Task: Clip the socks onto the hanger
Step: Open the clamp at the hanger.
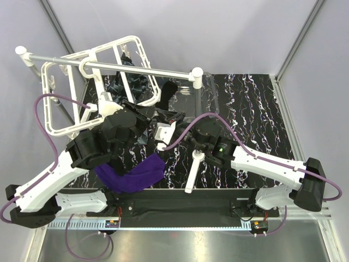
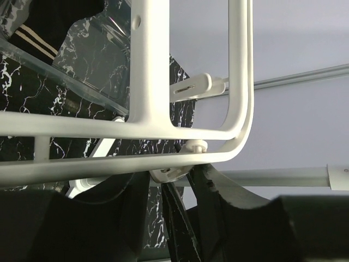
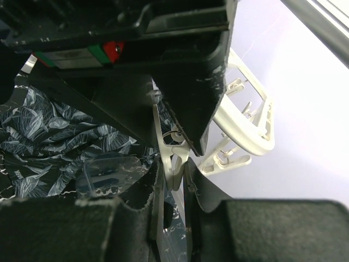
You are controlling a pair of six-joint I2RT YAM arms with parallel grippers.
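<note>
The white grid hanger (image 1: pixel 46 98) hangs from a silver rod (image 1: pixel 109 65) at the back left. One of its small white clips (image 3: pixel 173 158) is pinched at its lower end by my right gripper (image 3: pixel 175 177). My left gripper (image 2: pixel 172 183) comes from the other side. Its narrow jaws flank the same clip (image 2: pixel 170 174) just under the frame (image 2: pixel 150 65), with a dark strip between them, and the grip is unclear. A purple sock (image 1: pixel 133 174) lies on the table under my left arm. A black sock with tan stripes (image 2: pixel 38 27) rests in a clear bin. A dark leaf-patterned sock (image 1: pixel 133 82) lies on the table below the hanger.
The clear plastic bin (image 1: pixel 204 95) stands at the back centre on the black marbled table (image 1: pixel 256 109). A white bar (image 1: pixel 193 172) lies near the front edge by my right arm. Grey walls close in the back and sides.
</note>
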